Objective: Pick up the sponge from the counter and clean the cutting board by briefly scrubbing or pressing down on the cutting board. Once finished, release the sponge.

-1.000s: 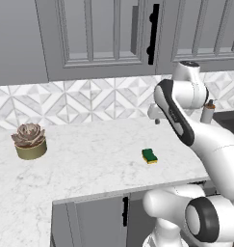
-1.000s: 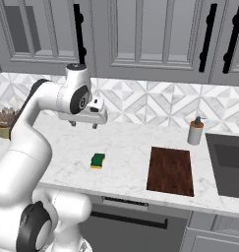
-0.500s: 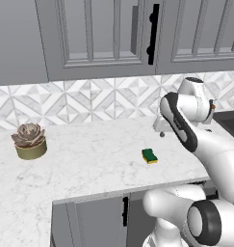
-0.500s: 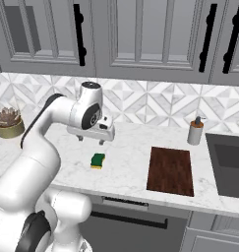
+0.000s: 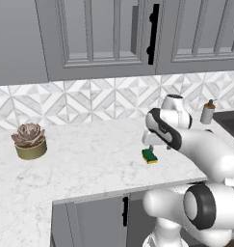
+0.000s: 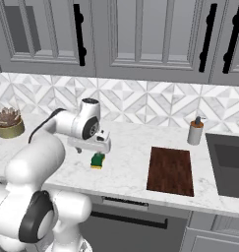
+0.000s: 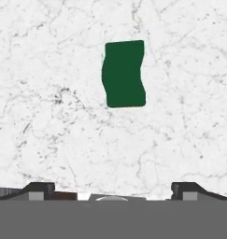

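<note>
while poised above the sponge [image 7: 124,73], gripper [image 7: 113,189] open and empty; sponge flat on counter [image 6: 126,170] near front edge, cutting board [image 6: 171,170] well apart by the sink-side end.

Bright even light, soft shadows, sharp

From my station, the gripper [image 7: 113,186] shows little of itself in the hand view: only the two dark fingertips [image 7: 39,189], cut by the bottom edge. In the right base view the fingers show below the hand body. The sponge [image 6: 97,160], just below the hand, is partly covered by it in the right base view; its yellow layer cannot be seen from above. The sink [image 6: 229,165], far off to the gripper's right, runs off the frame. The dispenser [image 5: 208,112] is too small to detail.
</note>
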